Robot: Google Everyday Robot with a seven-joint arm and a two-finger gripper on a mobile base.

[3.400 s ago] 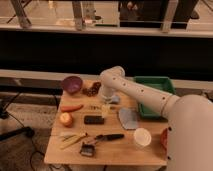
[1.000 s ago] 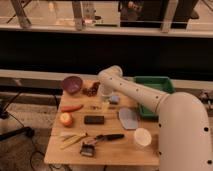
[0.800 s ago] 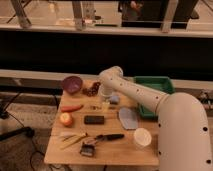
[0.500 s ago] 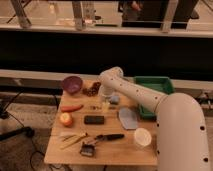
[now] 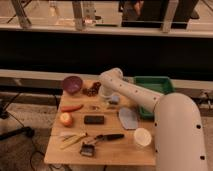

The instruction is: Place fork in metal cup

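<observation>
My gripper [image 5: 104,95] hangs down from the white arm [image 5: 131,93] over the back middle of the wooden table [image 5: 120,151]. It is just right of a dark red cluster [image 5: 92,89] and left of the pale blue cup [image 5: 114,100]. A pale shiny shape right under the gripper may be the metal cup; the arm hides most of it. A short thin dark sliver [image 5: 94,106] lies on the table just in front of the gripper; it may be the fork, but I cannot tell.
A purple bowl [image 5: 72,84] stands at the back left. A red vegetable [image 5: 72,107], an orange fruit [image 5: 65,119], a black block [image 5: 94,119], yellow utensils [image 5: 72,139] and a black-handled brush [image 5: 108,136] lie nearer. A white cup [image 5: 142,137], a grey-blue plate [image 5: 128,118] and a green bin [image 5: 155,86] are on the right.
The arm has stayed over the same spot at the back of the table, with only a slight shift. Nothing on the table has visibly moved.
</observation>
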